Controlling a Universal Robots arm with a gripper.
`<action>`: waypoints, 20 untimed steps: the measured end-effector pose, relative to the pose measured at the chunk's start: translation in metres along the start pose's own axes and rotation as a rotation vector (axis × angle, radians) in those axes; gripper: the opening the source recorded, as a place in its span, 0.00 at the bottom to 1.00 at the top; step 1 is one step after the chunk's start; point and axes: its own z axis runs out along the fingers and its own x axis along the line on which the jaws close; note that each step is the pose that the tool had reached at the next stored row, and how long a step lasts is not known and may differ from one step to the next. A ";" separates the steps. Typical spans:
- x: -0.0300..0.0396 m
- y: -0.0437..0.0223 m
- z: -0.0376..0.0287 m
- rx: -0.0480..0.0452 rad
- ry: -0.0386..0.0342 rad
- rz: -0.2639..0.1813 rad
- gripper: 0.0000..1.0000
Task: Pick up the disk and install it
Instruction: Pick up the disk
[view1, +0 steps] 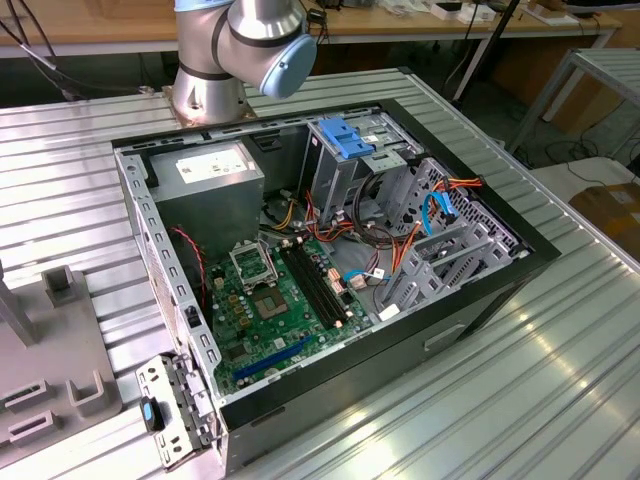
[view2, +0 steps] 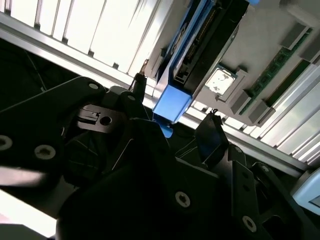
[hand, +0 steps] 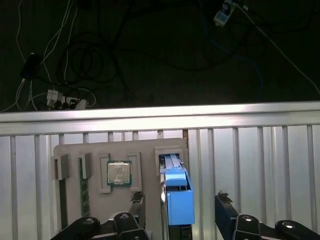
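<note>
Gripper (hand: 180, 200): jaws spread. You straddle the disk (hand: 177, 192) with a gap on each side and nothing held.
Disk: on edge in a slot of the grey fixture tray (hand: 145, 150), close to the ribbed table's (hand: 260, 155) rim; its lower end is cut off in the first wrist view.
Neighbours: processor chip (hand: 119, 173) and memory stick (hand: 82, 195), each in its own recess.
Exterior view: open computer case (view1: 480, 300).

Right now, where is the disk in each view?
First wrist view: disk on edge in the gray tray, beside the processor chip, between the fingers of the hand.
Second wrist view: disk beside the chip.
Exterior view: tray at the exterior view's left edge.
Shared landmark: the tray.
</note>
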 end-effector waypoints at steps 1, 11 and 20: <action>0.0001 0.0002 0.0008 0.0019 -0.0002 -0.003 0.66; 0.0032 0.0027 0.0150 0.0192 -0.0030 -0.041 0.66; 0.0029 0.0013 0.0259 0.0210 -0.0028 -0.059 0.66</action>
